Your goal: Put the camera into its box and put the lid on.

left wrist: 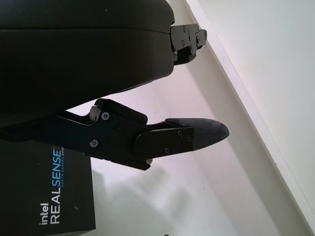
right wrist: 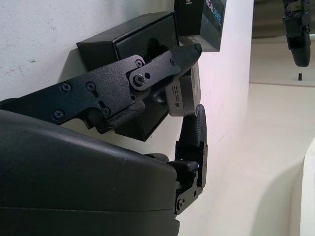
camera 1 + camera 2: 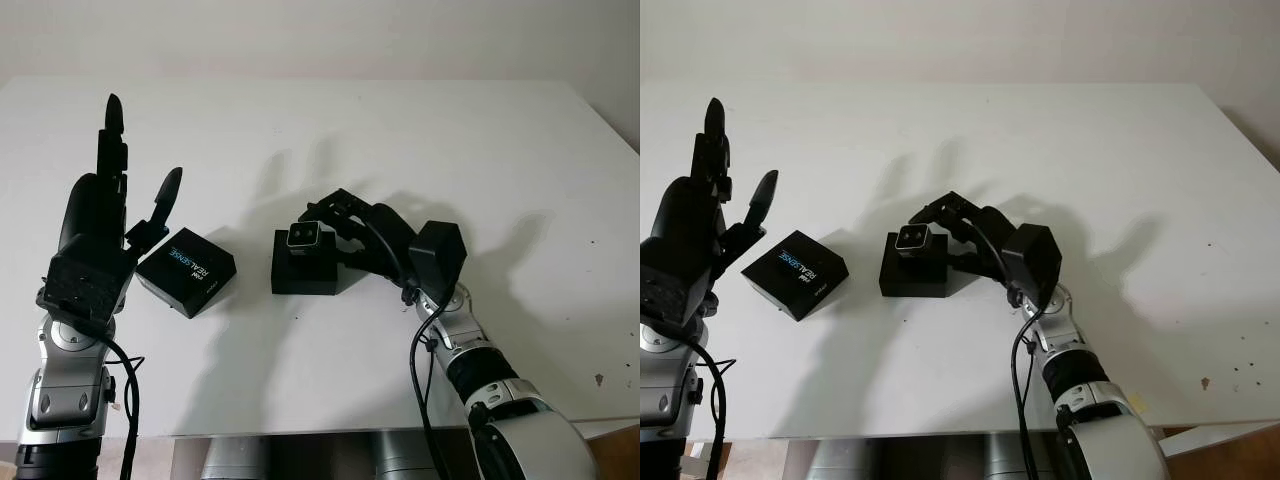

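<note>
Left eye view: the small silver boxy camera [image 3: 304, 237] is being gripped by the right hand [image 3: 335, 232] directly above the open black box [image 3: 305, 271] mid-table, the raised left hand [image 3: 105, 215] being held open beside the black printed lid [image 3: 186, 270].

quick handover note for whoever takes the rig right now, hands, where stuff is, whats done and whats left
Right hand: shut on the camera, holding it at the top of the open box mid-table; whether it is fully seated cannot be told.
Left hand: open, raised above the table on the left, beside the lid.
Lid: lies flat on the table left of the box, printed side up, untouched.
Done: camera brought to the box.
Left: seat and release the camera, then fetch the lid and close the box.
</note>
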Action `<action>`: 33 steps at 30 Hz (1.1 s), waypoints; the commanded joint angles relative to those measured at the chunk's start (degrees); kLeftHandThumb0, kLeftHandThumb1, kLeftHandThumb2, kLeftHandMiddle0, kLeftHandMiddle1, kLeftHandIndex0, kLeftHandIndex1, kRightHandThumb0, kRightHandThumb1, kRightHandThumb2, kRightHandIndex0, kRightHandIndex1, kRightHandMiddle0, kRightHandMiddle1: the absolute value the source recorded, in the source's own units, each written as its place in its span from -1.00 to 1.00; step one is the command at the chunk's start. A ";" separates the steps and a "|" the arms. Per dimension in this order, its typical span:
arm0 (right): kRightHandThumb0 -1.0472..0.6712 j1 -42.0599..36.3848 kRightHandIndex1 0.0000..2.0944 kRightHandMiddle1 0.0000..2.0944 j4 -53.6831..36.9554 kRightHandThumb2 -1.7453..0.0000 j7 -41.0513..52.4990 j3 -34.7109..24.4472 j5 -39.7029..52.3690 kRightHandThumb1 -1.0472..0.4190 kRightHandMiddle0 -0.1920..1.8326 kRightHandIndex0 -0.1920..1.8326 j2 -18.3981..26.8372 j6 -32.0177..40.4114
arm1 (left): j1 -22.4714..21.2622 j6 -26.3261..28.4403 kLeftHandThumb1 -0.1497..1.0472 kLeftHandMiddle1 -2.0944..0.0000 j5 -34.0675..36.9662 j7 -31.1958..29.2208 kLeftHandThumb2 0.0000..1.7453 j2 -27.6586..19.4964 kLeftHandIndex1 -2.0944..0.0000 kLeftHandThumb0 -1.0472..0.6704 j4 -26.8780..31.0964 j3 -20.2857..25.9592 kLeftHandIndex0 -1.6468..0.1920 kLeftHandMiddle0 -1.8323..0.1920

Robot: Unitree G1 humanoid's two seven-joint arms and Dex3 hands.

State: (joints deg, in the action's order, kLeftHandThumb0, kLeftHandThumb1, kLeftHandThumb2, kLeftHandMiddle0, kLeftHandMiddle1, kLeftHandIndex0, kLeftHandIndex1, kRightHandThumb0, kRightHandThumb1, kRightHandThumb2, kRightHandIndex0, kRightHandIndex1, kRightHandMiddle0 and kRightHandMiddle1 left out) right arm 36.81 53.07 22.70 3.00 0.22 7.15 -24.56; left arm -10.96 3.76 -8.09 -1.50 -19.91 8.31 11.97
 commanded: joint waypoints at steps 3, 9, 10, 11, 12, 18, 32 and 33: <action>-0.40 1.10 -0.95 0.44 -0.06 0.94 0.92 -0.60 0.39 -0.84 -0.39 -0.52 -0.09 0.07 | -0.26 -1.06 1.00 0.95 -0.21 -0.32 -0.41 -0.74 0.95 -0.51 0.28 -0.08 0.97 0.95; -0.43 0.93 -0.95 0.44 -0.54 0.94 1.97 -0.38 -0.08 -0.84 -0.39 -0.52 0.44 0.74 | -0.22 -1.07 1.00 0.95 0.00 -0.48 -0.41 -0.67 0.95 -0.51 0.38 0.07 0.97 0.95; -0.43 0.90 -0.95 0.44 -0.58 0.94 2.13 -0.45 0.00 -0.84 -0.39 -0.53 0.46 0.93 | -0.19 -0.84 1.00 0.95 0.03 -0.48 -0.41 -0.59 0.95 -0.52 0.56 0.05 0.97 0.95; -0.43 0.89 -0.95 0.44 -0.56 0.94 2.30 -0.52 0.08 -0.84 -0.38 -0.52 0.46 1.02 | -0.19 -0.62 1.00 0.95 0.04 -0.48 -0.41 -0.50 0.95 -0.51 0.73 0.01 0.97 0.95; -0.42 0.87 -0.95 0.44 -0.58 0.94 2.49 -0.61 0.22 -0.84 -0.38 -0.52 0.43 1.25 | -0.18 -0.37 1.00 0.95 0.11 -0.50 -0.41 -0.41 0.95 -0.51 0.85 0.00 0.97 0.95; -0.43 0.81 -0.95 0.44 -0.55 0.94 2.85 -0.35 -0.33 -0.84 -0.38 -0.53 0.75 1.38 | -0.13 0.02 1.00 0.95 -0.37 0.00 -0.42 -0.31 0.95 -0.53 0.94 -0.10 0.96 0.94; -0.44 1.24 -0.95 0.44 1.56 0.94 1.80 0.08 -1.72 -0.84 -0.38 -0.53 0.51 1.54 | 0.19 0.52 1.00 0.95 0.23 -0.35 -0.42 -0.28 0.95 -0.52 1.64 0.09 0.97 0.97; -0.44 1.28 -0.95 0.44 1.73 0.94 1.84 0.06 -1.72 -0.84 -0.38 -0.53 0.47 1.63 | 0.24 0.46 1.00 0.95 0.22 -0.37 -0.42 -0.30 0.95 -0.52 1.67 0.09 0.97 0.97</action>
State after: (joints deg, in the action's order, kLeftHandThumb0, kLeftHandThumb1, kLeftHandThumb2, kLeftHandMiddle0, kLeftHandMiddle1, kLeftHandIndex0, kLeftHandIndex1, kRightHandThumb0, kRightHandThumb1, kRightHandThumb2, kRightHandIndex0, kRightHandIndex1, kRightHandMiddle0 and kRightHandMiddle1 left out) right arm 37.58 54.24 24.64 3.04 -1.17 7.44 -23.11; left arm -10.96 4.24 -8.13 -1.79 -20.17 9.12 11.98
